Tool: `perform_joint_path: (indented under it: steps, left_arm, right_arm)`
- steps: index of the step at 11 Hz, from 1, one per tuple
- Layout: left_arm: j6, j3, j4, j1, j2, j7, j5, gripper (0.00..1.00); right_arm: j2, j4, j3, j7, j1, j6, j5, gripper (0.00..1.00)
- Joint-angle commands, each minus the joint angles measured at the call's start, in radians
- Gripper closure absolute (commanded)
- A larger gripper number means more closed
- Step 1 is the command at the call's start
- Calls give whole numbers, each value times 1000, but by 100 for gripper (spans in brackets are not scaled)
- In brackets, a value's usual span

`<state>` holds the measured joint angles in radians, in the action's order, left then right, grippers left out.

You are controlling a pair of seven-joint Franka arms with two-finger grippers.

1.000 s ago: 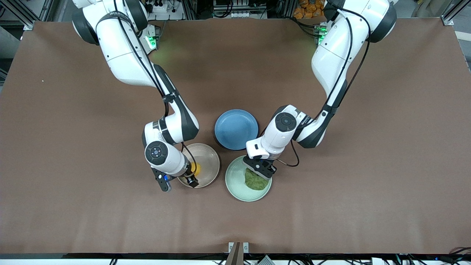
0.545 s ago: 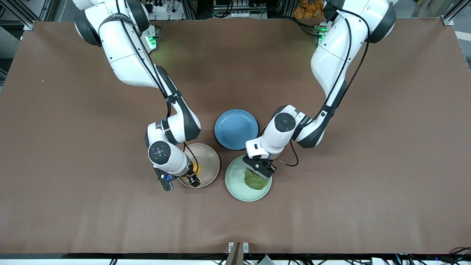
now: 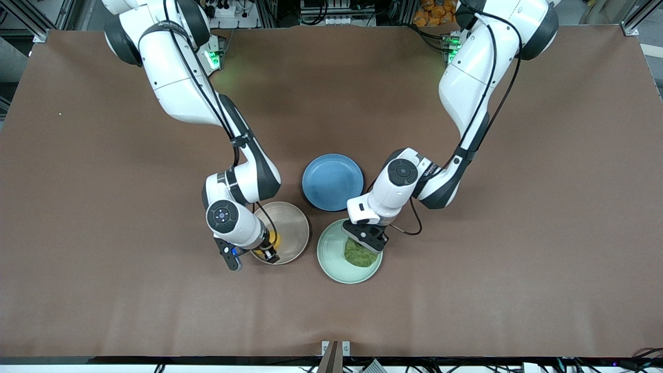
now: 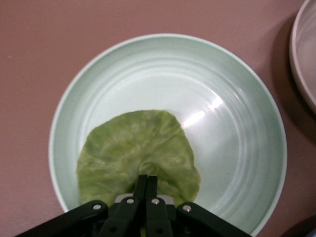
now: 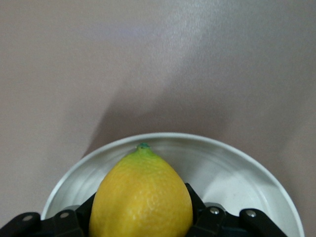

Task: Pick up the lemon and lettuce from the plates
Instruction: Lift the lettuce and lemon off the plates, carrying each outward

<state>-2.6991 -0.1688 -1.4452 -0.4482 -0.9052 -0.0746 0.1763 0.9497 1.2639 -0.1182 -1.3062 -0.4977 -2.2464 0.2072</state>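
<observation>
The yellow lemon sits between my right gripper's fingers over the pale beige plate. In the right wrist view the lemon fills the gap between the black fingers, above the plate's rim. The green lettuce lies in the mint green plate. My left gripper is over that plate's edge nearest the blue plate. In the left wrist view its jaws are pressed together on the lettuce's edge, and the leaf rests on the plate.
A blue plate stands empty just farther from the front camera, between the two arms' forearms. The beige plate's rim shows at the edge of the left wrist view. Bare brown table surrounds the plates.
My right wrist has shifted slightly down, and the fingers have closed on the lemon. My left gripper has hardly moved on the lettuce.
</observation>
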Motion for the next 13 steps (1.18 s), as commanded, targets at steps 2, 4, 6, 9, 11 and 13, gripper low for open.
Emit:
perform_joint_path:
  steps: [2, 4, 6, 9, 11, 13]
  left_arm:
    - [175, -2, -11, 8, 115, -8, 9, 100]
    - [287, 0, -11, 31, 196, -8, -3, 100]
    - [398, -5, -12, 80, 281, -5, -6, 100]
    - [547, -11, -17, 178, 342, 4, -91, 100]
    - [614, -8, -18, 250, 344, 12, -112, 100]
    - [666, -8, -44, 348, 335, 91, -110, 100]
  right_arm:
    - [-26, -29, 51, 50, 76, 75, 8, 61]
    - [-58, -32, 57, 112, 100, 169, 6, 62]
    - [-92, -32, 58, 172, 138, 235, 11, 62]
    - [-162, -25, 74, 310, 212, 326, 12, 62]
    - [-219, -5, 92, 413, 278, 395, 11, 62]
    - [-310, 99, 94, 529, 332, 403, 9, 62]
